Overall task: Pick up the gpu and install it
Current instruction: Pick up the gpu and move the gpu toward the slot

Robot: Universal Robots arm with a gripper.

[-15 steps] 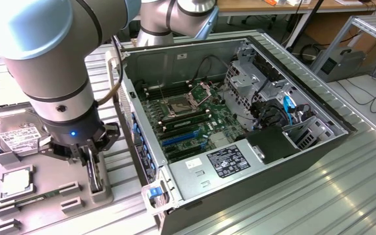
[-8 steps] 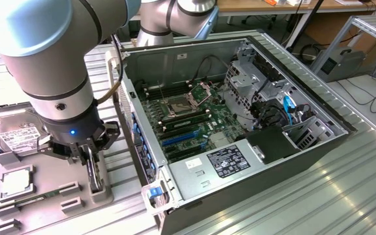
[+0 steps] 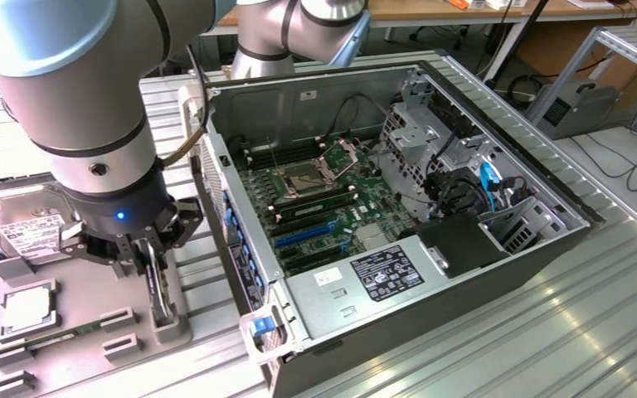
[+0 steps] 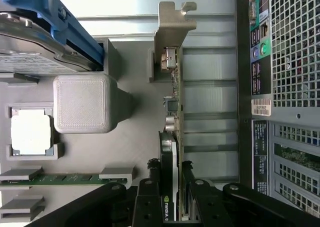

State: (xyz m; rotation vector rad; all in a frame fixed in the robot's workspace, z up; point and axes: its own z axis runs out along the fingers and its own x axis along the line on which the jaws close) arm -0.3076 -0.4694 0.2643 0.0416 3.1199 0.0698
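The end effector (image 3: 139, 249) is down on the thin graphics card (image 3: 159, 286), which stands on edge in a grey tray (image 3: 84, 367) just beside the open computer case (image 3: 296, 104).

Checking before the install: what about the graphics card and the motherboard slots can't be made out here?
Graphics card: gripped end, wrist view, covered by the gripper and cut by the picture edge.
Its faces, exterior view: edge-on, partly behind the gripper.
Motherboard slots, exterior view: contacts too small.

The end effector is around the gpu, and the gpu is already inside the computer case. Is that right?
No. The end effector is around the gpu, but the gpu stands in the grey tray beside the computer case, as the exterior view shows.
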